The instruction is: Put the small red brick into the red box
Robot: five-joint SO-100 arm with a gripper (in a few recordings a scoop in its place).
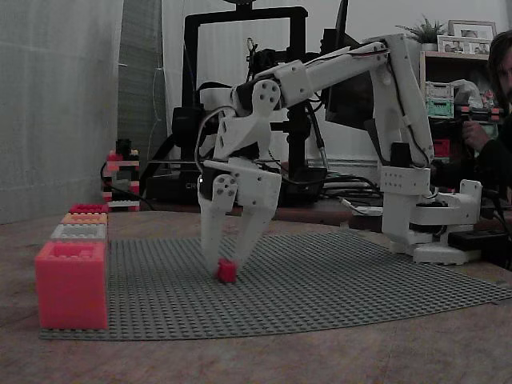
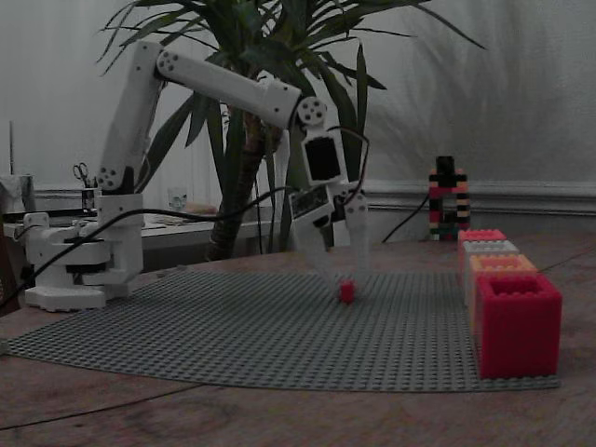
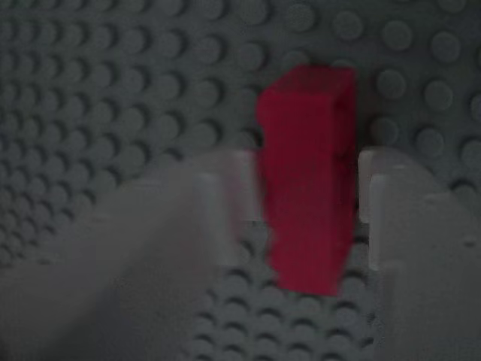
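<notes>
In a fixed view your gripper (image 1: 226,268) straddles the small red brick (image 1: 226,271) on the grey baseplate (image 1: 336,280), well apart from the red box (image 2: 518,323). In the wrist view the fingers (image 3: 398,218) bracket the brick: partly open, gripping nothing. Risk: an uneven close could tip or twist this tiny, bright red oblong.

grey baseplate (image 1: 320,288), palm plant (image 2: 251,56), 3D printer (image 1: 240,96)
</notes>
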